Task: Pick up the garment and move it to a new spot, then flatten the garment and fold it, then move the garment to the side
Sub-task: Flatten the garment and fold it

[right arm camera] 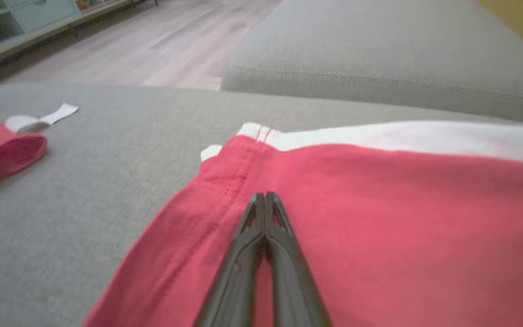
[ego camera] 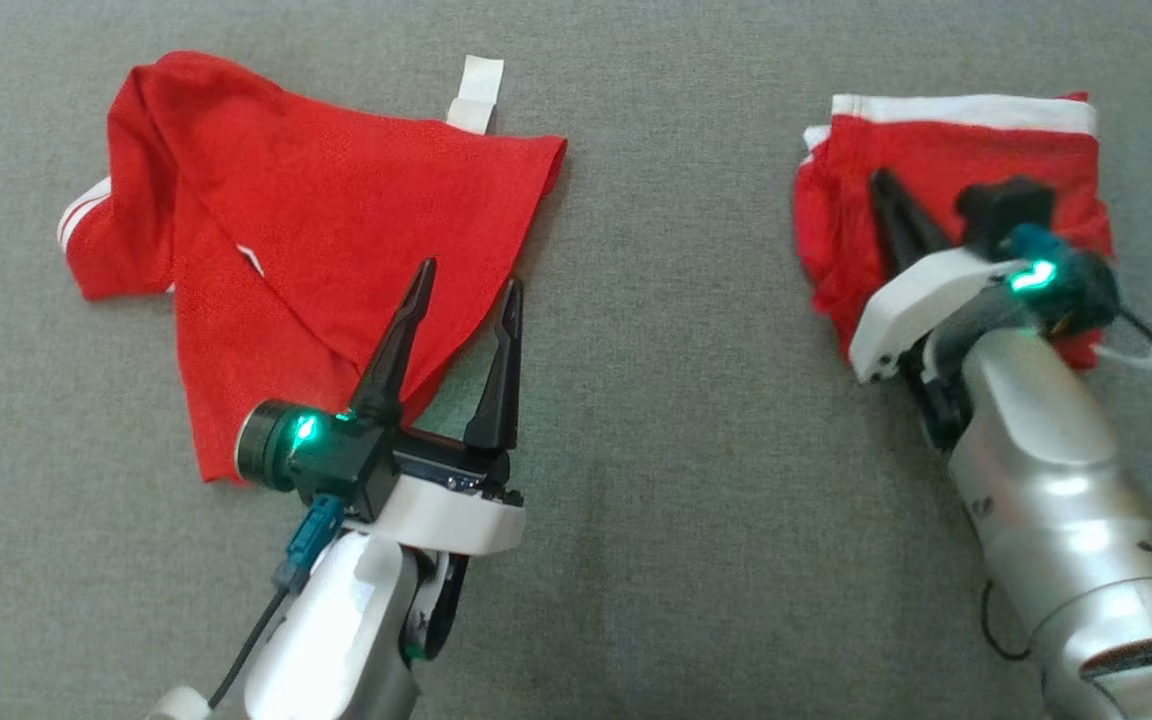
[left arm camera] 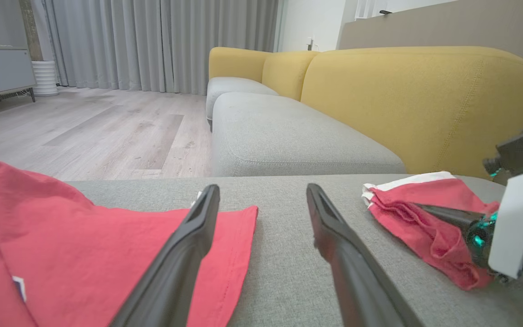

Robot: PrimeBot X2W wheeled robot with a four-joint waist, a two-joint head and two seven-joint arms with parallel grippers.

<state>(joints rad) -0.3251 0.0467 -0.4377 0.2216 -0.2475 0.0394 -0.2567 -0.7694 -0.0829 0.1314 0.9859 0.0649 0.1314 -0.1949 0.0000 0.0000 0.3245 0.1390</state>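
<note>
1. You are working on a grey woven sofa cushion [ego camera: 676,400], with a rounded yellow sofa back [left arm camera: 416,100] behind it and a pale wood floor [left arm camera: 107,122] beyond.
2. The folded red garment with a white band [ego camera: 946,165] lies at the cushion's right. Your right gripper [right arm camera: 265,200] rests on it, fingers pressed together, no cloth visibly pinched. Dragging it aside this way could slip and ruck the fold open.
3. The spread red shirt [ego camera: 316,210] lies at the left. Your left gripper [ego camera: 469,275] hangs wide apart over its near hem, and a careless pass could snag it.
</note>
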